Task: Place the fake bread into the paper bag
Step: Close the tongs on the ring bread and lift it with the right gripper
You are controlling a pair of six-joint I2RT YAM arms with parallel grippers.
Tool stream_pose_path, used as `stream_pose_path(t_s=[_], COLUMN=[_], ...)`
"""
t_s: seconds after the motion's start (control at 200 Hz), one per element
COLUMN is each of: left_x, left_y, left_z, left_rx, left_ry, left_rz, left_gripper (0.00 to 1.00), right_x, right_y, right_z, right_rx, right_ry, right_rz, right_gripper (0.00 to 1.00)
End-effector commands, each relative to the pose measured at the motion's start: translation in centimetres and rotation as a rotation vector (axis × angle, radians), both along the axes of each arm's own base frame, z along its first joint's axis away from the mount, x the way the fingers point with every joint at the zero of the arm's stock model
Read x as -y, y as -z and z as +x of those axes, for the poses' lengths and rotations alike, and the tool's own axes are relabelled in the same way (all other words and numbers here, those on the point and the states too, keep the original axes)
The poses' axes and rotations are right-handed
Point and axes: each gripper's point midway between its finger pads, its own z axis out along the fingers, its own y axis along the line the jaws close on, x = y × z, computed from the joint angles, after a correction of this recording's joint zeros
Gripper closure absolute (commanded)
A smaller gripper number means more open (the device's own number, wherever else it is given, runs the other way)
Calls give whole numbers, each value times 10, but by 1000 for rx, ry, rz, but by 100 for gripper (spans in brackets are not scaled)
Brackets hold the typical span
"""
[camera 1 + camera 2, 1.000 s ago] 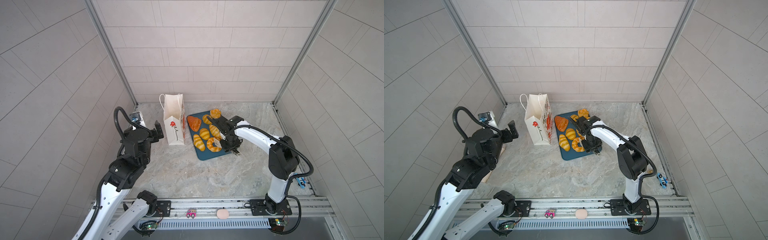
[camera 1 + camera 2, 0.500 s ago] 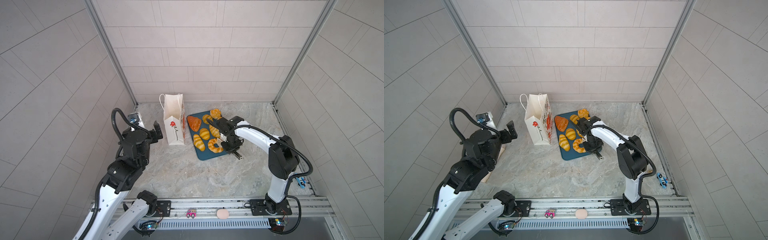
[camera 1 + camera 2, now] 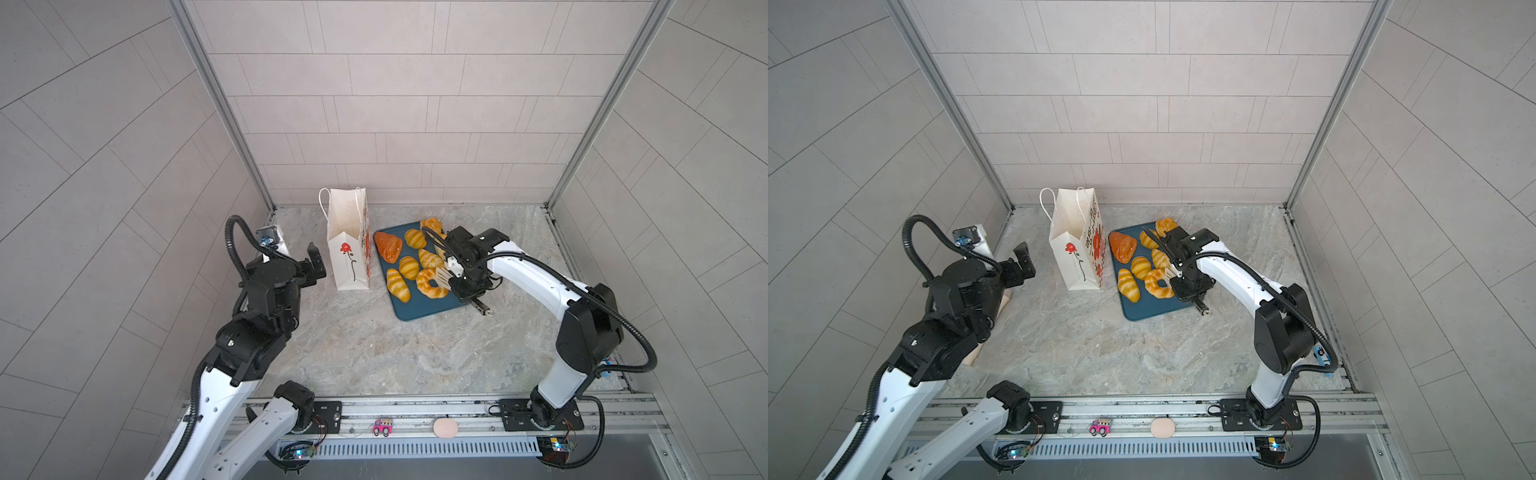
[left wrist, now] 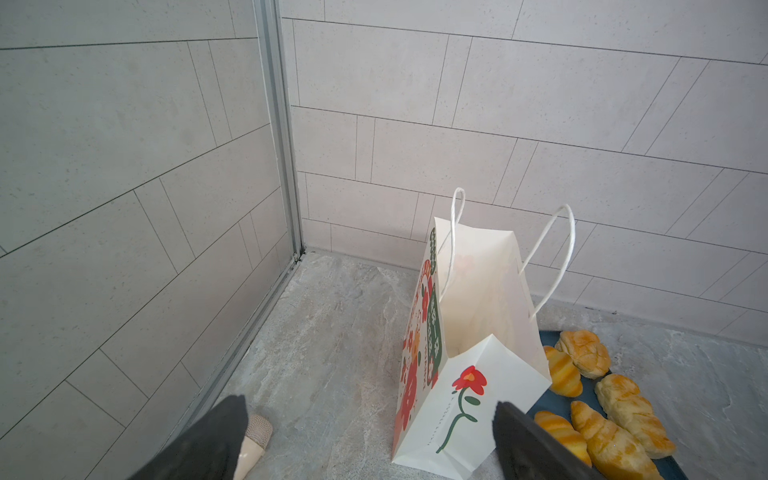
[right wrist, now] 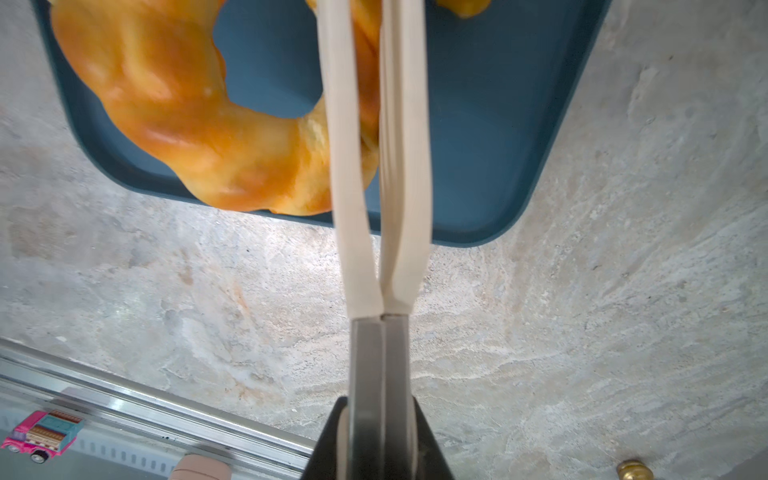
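Ring doughnut (image 3: 423, 286) sits on the dark-blue tray (image 3: 424, 311) among the other fake bread (image 3: 408, 267), its rim between the jaws of the tongs in the right gripper (image 3: 444, 277), the open paper bag (image 3: 349, 266) upright just beside, the left gripper (image 3: 314, 262) beyond it spread wide, empty.

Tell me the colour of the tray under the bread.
The tray is a plain dark teal-blue, clearest in the right wrist view.
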Motion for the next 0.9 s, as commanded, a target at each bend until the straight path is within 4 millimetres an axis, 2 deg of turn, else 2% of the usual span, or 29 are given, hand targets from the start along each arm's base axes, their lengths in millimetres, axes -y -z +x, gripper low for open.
stream_pose_path(t_s=[0.0, 0.16, 0.425, 0.46, 0.56, 0.896], left_x=[-6, -11, -11, -9, -9, -12], left_y=[2, 1, 7, 16, 22, 45], left_z=[1, 2, 12, 20, 24, 37], left_rx=[9, 15, -1, -33, -47, -85], left_ry=[-42, -76, -73, -70, -46, -14], left_rz=[-16, -15, -79, -82, -133, -272], left_gripper=[0, 0, 0, 0, 0, 0], right_x=[-4, -16, -55, -58, -68, -112], right_y=[-23, -50, -116, -124, -143, -214], right_z=[6, 17, 49, 53, 66, 110], right_rx=[76, 163, 351, 374, 430, 617], right_ry=[7, -7, -44, -45, -54, -114], right_rz=[97, 192, 409, 428, 480, 622], right_gripper=[81, 81, 82, 82, 80, 81])
